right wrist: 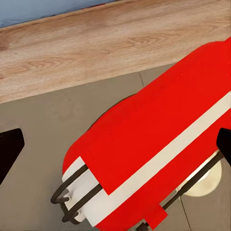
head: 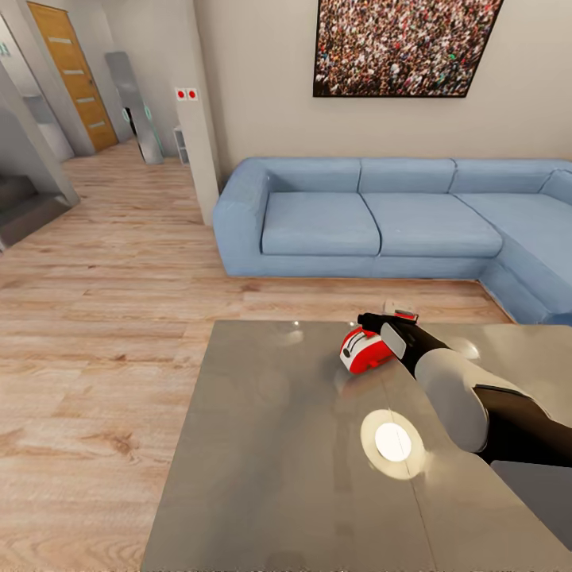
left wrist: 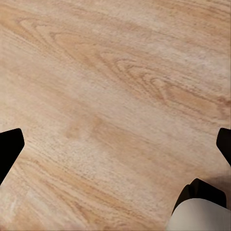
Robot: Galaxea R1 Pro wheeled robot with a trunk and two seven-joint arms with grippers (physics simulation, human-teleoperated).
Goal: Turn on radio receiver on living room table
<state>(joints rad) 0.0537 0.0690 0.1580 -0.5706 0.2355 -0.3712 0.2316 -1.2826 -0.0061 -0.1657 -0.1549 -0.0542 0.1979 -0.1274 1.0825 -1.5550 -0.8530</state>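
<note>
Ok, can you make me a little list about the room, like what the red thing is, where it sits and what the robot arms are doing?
Red thing: the radio receiver, red with a white stripe
Where it sits: near the far edge of the table, which is grey and shiny
Right gripper: right over the radio, jaws wide apart, holding nothing
Left gripper: open, pointing at the wood floor
Behind the table: blue sofa
On the wall: crowd picture
Radio on or off: cannot tell
</note>
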